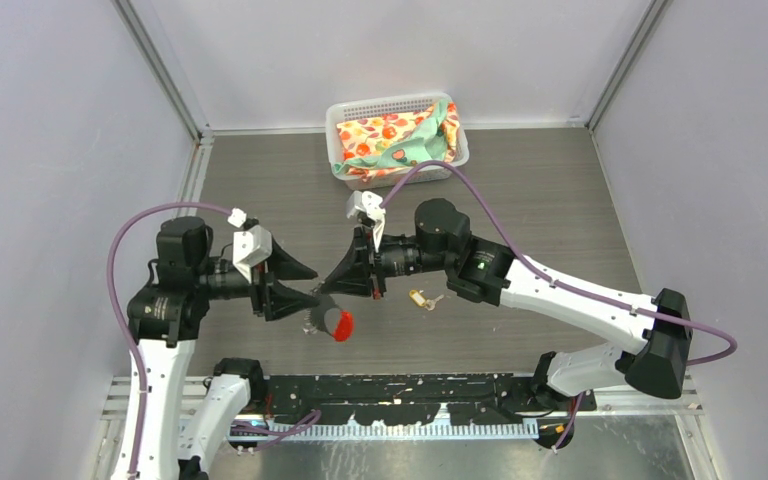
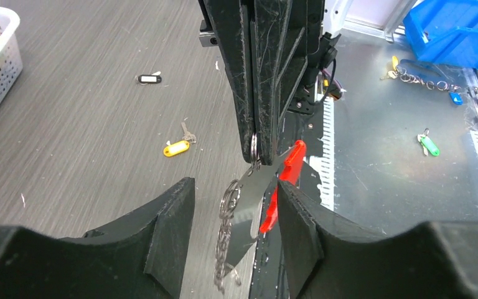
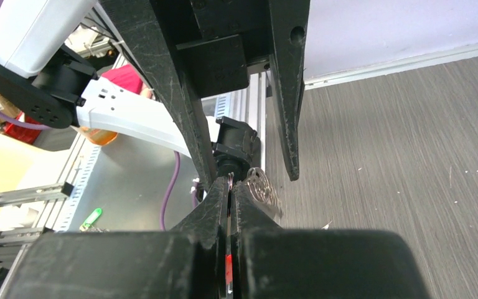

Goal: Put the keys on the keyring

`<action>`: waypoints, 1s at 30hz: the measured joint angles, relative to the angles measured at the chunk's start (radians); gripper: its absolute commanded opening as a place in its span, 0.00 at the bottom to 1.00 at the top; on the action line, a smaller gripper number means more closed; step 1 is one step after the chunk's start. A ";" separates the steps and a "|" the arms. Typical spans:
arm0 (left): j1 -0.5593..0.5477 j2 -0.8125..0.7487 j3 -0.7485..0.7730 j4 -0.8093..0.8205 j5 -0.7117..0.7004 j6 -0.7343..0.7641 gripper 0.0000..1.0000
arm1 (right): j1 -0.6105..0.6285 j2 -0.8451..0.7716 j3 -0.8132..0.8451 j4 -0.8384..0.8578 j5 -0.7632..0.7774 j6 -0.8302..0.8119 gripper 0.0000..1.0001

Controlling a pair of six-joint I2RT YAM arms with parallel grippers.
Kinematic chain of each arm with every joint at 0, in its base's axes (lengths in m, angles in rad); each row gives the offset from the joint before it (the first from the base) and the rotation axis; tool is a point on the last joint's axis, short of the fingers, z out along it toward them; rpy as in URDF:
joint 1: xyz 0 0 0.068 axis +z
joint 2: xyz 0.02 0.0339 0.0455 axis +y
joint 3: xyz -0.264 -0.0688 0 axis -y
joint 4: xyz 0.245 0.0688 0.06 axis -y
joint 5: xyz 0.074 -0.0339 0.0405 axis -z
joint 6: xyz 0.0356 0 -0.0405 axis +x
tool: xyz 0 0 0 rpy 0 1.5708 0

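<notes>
The keyring [image 1: 312, 318], a silver ring with chain loops and a red tag [image 1: 343, 325], hangs between the two arms. My right gripper [image 1: 322, 292] is shut on its ring [image 2: 254, 146]; in the right wrist view the thin ring is pinched in that gripper [image 3: 230, 187], with chain loops [image 3: 262, 187] beside it. My left gripper [image 2: 235, 190] is open, its fingers on either side of the hanging chain [image 2: 225, 230] and red tag [image 2: 291, 163], the tag close to the right finger. The yellow key [image 1: 420, 298] lies on the table [image 2: 176, 147]. The black-headed key [image 2: 149, 78] lies farther off.
A white basket [image 1: 390, 102] with patterned cloth stands at the back of the table. A black rail [image 1: 410, 395] runs along the near edge. Beyond it, on a metal bench, are a green tag [image 2: 429, 144] and a blue bin [image 2: 460, 25].
</notes>
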 measured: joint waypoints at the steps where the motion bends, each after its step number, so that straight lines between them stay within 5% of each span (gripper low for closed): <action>1: 0.000 0.000 0.003 -0.002 0.003 0.005 0.56 | 0.000 0.000 0.002 -0.005 -0.006 -0.003 0.01; 5: 0.000 -0.004 0.020 -0.013 0.029 0.027 0.55 | 0.002 0.000 0.019 -0.037 -0.030 -0.015 0.01; 14: 0.000 -0.013 0.041 -0.014 0.073 0.026 0.27 | 0.011 0.007 0.046 -0.070 -0.033 -0.039 0.01; 30: -0.002 -0.016 0.041 -0.033 0.086 0.036 0.03 | 0.020 0.027 0.062 -0.092 -0.044 -0.055 0.01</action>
